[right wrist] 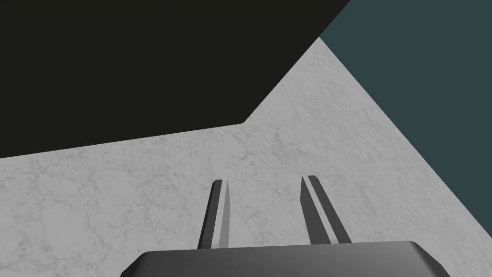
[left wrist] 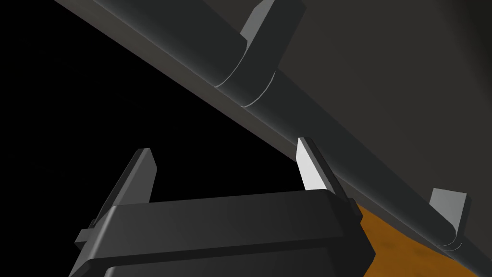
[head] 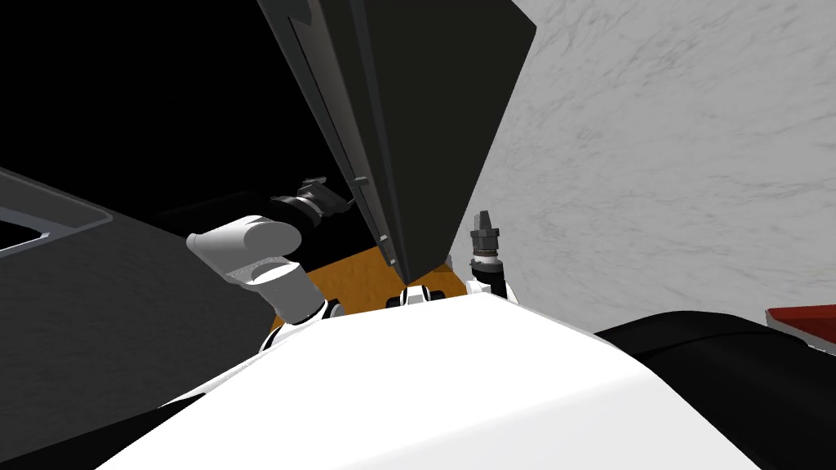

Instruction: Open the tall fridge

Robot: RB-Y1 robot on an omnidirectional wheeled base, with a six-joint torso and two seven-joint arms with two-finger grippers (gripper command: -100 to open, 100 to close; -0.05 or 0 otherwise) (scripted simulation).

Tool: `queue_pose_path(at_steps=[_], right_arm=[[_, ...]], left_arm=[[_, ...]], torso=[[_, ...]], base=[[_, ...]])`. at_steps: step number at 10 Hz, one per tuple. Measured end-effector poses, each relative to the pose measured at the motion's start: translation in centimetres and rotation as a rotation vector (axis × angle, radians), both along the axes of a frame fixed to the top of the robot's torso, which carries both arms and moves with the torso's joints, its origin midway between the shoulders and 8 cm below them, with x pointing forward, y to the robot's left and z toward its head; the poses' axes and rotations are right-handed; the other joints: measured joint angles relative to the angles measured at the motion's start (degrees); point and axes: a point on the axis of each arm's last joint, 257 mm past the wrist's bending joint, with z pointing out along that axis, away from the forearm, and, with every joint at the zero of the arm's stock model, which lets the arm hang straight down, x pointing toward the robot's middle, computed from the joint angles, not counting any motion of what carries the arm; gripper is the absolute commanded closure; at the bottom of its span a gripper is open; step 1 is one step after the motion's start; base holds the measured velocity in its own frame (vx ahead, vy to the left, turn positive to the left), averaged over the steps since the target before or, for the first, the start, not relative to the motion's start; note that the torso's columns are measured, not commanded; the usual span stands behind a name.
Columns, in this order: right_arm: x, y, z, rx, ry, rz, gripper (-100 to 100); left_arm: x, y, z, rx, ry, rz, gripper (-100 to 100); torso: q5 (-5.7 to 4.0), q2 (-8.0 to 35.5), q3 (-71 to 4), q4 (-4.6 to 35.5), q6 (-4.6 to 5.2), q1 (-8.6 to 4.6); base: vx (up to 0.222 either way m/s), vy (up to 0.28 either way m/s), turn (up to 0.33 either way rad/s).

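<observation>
1. Before closing on anything, shift left gripper (left wrist: pixel 223 146) sideways to bracket the handle (left wrist: pixel 288 101) with both blades.
2. Meet the bar squarely, clear of its bracket (left wrist: pixel 262 43), then pull along the door's likely swing.
3. Left fingers (left wrist: pixel 310 168) spread wide, holding nothing.
4. Handle lying just past one fingertip, near or touching, outside the gap.
5. Tall dark fridge (head: pixel 424 122) close ahead, not visibly open.
6. Right gripper (right wrist: pixel 266 180) raised just right of the fridge, blades narrowly parted, empty.
</observation>
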Motion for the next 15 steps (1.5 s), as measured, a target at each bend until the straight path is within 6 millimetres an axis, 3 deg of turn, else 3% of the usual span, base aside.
queue_pose_path(at_steps=[8, 11, 12, 15], right_arm=[[0.0, 0.0, 0.0, 0.0, 0.0, 0.0, 0], [0.0, 0.0, 0.0, 0.0, 0.0, 0.0, 0], [0.0, 0.0, 0.0, 0.0, 0.0, 0.0, 0], [0.0, 0.0, 0.0, -0.001, 0.0, 0.0, 0]], left_arm=[[-0.6, -0.6, 0.5, -0.02, 0.122, -0.044, -100], [-0.5, 0.0, -0.1, -0.024, 0.148, -0.036, -100], [-0.4, 0.0, -0.2, -0.024, 0.149, -0.034, 100], [-0.9, -1.7, -1.4, -0.022, 0.183, -0.084, 100]], torso=[[-0.27, -0.19, -0.18, 0.07, 0.37, -0.53], [0.02, -0.34, -0.25, -0.13, 0.12, 0.11], [0.1, -0.34, -0.26, -0.13, -0.04, 0.26], [0.26, -0.37, -0.34, 0.14, -0.22, 1.1]], base=[[0.04, -0.058, 0.081], [0.006, 0.013, 0.052], [-0.028, 0.001, 0.021], [0.011, 0.229, -0.07]])
